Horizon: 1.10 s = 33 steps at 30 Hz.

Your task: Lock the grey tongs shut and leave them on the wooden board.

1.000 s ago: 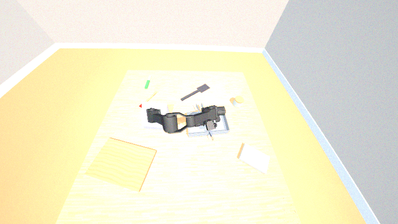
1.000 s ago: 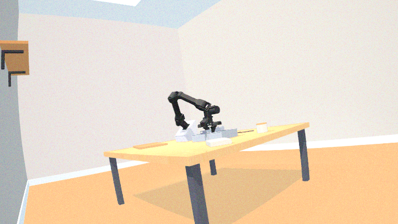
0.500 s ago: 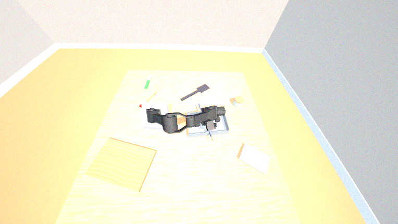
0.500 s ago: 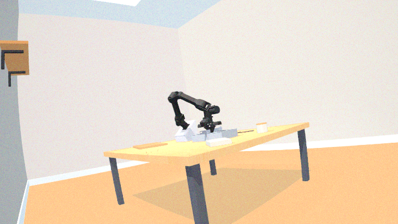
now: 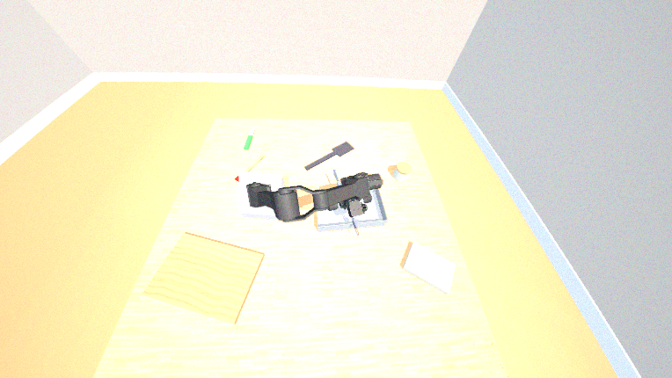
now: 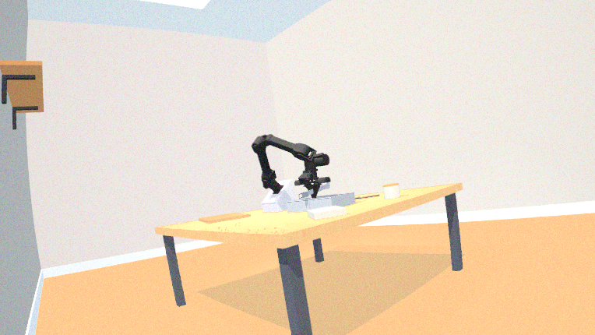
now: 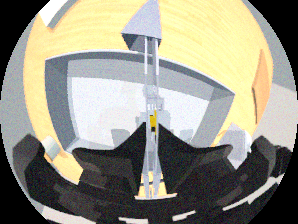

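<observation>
The grey tongs [image 5: 355,226] [image 6: 306,194] [image 7: 151,75] lie across the roasting tin [image 5: 383,208] [image 6: 343,199] [image 7: 56,102]. Their wedge-shaped hinge end is beyond the tin's front wall, at the top of the wrist view, and their arms run back between the fingers. The arms are close together and nearly parallel. My gripper [image 6: 315,194] [image 7: 150,125] points down, shut on both arms. A small yellow and black part shows between them. The wooden board [image 5: 207,277] [image 6: 224,217] [image 7: 261,87] lies front left. Whether the lock is engaged cannot be seen.
A white slab [image 5: 430,266] [image 6: 327,212] lies front right of the tin. A lidded jar [image 5: 402,170] [image 6: 391,191] stands back right. A dark spatula [image 5: 342,149], a green-handled tool [image 5: 248,141] and a thin yellow stick [image 5: 256,163] lie at the back.
</observation>
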Each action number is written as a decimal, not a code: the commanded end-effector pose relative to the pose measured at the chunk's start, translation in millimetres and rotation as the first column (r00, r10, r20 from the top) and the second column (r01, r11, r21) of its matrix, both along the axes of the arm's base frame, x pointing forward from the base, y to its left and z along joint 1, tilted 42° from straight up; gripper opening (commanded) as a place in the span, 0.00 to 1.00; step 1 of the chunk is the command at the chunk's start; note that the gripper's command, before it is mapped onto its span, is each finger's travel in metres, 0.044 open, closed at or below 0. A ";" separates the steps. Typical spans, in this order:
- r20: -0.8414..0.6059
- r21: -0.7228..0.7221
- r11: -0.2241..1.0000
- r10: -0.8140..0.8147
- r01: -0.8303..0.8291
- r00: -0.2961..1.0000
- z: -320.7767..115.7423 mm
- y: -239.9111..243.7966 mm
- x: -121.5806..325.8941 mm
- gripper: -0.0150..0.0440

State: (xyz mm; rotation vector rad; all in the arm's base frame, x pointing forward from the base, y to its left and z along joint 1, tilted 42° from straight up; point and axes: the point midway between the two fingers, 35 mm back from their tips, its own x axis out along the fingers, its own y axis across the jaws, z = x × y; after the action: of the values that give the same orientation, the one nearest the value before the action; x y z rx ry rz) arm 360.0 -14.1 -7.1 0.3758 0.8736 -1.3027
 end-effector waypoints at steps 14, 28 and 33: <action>0.023 0.003 1.000 0.020 -0.020 1.000 51.9 44.9 0.4 0.00; -0.037 0.061 0.995 0.077 -0.074 0.996 103.6 -18.1 -8.5 0.00; -0.062 0.075 0.992 0.110 -0.106 0.992 124.0 -43.7 -17.9 0.00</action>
State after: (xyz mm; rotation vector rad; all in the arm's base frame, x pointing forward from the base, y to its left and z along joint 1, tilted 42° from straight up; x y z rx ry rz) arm 348.6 -47.0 107.9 0.3491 0.9654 -1.2098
